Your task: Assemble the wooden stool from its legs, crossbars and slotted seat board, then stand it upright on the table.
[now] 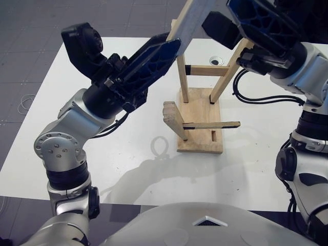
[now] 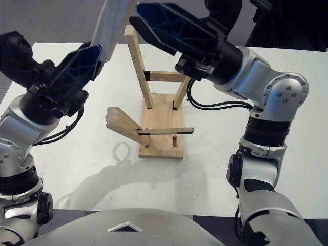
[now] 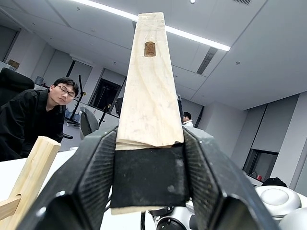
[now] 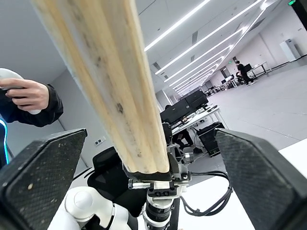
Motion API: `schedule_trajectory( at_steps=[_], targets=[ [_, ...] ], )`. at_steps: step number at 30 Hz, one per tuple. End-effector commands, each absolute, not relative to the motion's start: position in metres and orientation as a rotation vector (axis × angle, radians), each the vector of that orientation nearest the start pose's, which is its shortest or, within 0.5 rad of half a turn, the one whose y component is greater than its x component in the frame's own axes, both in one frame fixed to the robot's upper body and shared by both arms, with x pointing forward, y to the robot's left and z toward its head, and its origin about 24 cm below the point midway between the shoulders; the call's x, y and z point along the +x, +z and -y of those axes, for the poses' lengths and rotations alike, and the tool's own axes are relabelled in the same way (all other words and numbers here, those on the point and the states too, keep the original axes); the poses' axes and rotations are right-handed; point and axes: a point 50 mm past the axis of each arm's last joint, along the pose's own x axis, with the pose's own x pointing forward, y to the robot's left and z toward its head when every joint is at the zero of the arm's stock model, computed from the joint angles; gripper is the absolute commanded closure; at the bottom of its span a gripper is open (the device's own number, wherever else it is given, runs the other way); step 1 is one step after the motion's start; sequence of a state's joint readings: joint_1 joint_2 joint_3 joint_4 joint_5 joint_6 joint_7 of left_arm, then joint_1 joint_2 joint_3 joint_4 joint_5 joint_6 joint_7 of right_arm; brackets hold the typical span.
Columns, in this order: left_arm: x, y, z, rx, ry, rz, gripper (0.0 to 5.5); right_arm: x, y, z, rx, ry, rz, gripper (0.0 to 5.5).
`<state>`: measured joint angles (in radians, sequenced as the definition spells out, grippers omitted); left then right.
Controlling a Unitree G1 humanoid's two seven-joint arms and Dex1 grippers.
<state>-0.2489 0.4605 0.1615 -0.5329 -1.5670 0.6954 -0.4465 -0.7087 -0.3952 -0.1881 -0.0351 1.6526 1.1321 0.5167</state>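
**Standing half-built on the table, one leg held aloft**

Lying flat near the middle of the white table (image 1: 128,138), the seat board (image 1: 201,108) is a pale rectangular plank with a narrow slot (image 1: 212,136) cut near its 5 o'clock corner.

At its 12 o'clock end two square-section legs rise, the left upright leg (image 1: 182,77) and the right upright leg (image 1: 225,77), joined by a short upper crossbar (image 1: 207,70) with dark bands at the joints.

At the board's 8 o'clock edge a third leg (image 1: 173,119) leans toward 10 o'clock. A thin lower crossbar (image 1: 215,124) runs from it toward 3 o'clock, its far end free.

The left gripper (image 3: 149,139) is clamped on the loose leg (image 3: 146,96), raised at about 11 o'clock of the board. This leg is smooth light wood with a rectangular slot near its end and a black band where the ribbed black fingers close.

The right gripper (image 4: 151,136) stands wide apart above the right upright leg, and the timber passes between its textured fingers with a gap on each side.
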Motion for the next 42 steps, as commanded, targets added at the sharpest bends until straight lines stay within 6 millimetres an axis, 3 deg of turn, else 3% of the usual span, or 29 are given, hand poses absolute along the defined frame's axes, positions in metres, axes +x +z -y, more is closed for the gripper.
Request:
schedule_trajectory(
  at_steps=[1,15,30,38,42],
  targets=[
    [0.212,0.215,-0.138,-0.734,-1.302,0.166,3.45,0.271,0.255,0.117,0.887,1.556,-0.054,0.60],
    [0.215,0.211,-0.135,-0.728,-1.279,0.165,3.45,0.261,0.264,0.105,0.930,1.546,-0.055,0.60],
    [0.216,0.210,-0.135,-0.731,-1.268,0.166,3.45,0.263,0.266,0.103,0.940,1.540,-0.045,3.15],
    [0.215,0.215,-0.136,-0.736,-1.286,0.184,3.45,0.257,0.271,0.106,0.946,1.576,-0.022,3.22],
    [0.218,0.233,-0.138,-0.681,-1.304,0.256,3.45,0.254,0.278,0.107,0.939,1.592,0.000,3.22]
  ],
)
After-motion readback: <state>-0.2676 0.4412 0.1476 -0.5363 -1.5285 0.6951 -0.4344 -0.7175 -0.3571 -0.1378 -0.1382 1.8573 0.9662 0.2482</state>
